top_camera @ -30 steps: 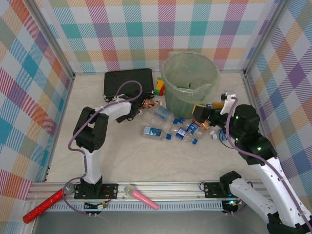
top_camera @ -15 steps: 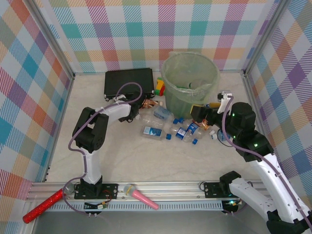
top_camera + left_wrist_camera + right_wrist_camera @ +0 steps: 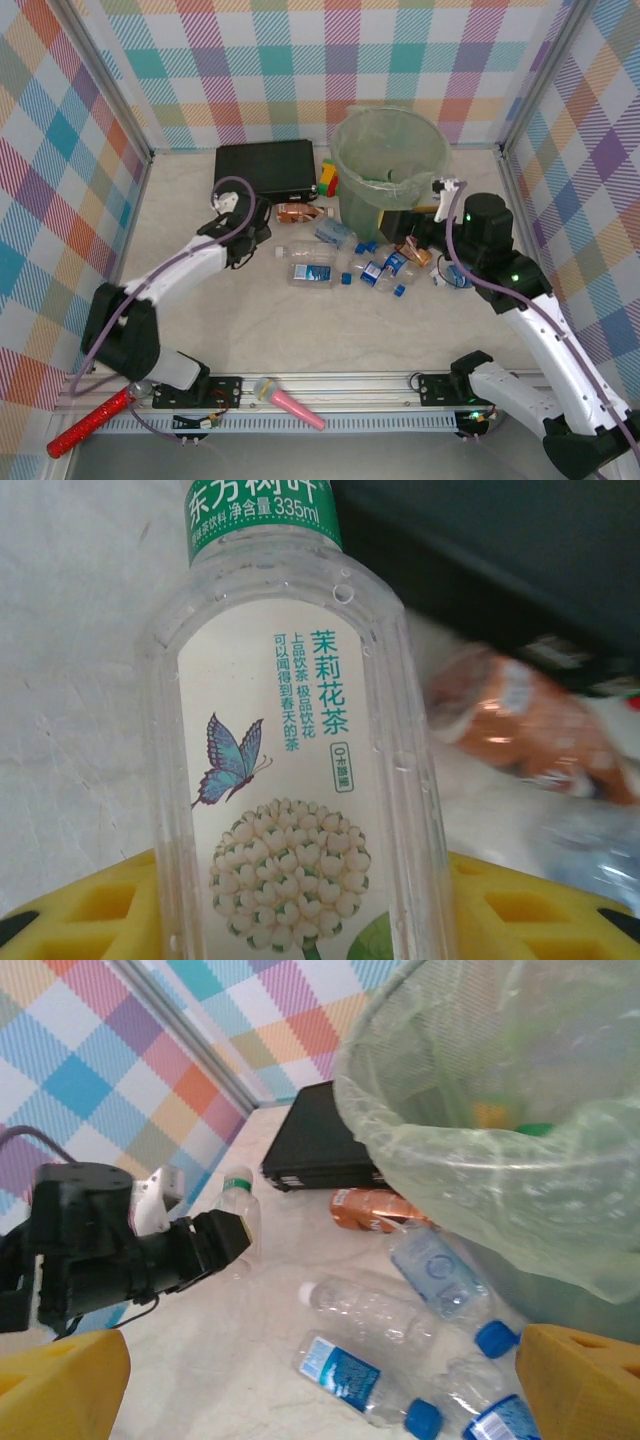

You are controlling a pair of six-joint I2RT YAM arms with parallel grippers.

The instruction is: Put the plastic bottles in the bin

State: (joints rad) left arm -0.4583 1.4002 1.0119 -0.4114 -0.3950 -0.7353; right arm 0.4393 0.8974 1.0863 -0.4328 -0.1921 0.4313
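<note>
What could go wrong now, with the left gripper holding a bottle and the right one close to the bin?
1. The left gripper pinches a smooth clear bottle; it might slip or swing on the way to the bin.
2. The open right gripper hangs by the bin's rim, so the two grippers might collide there.
3. The loose liner could snag the bottle.

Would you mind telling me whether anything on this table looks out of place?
Two things stand out because they are not bottles: a pink stick and a red glittery stick lie at the near rail, well apart from the bottles scattered beside the bin.
</note>
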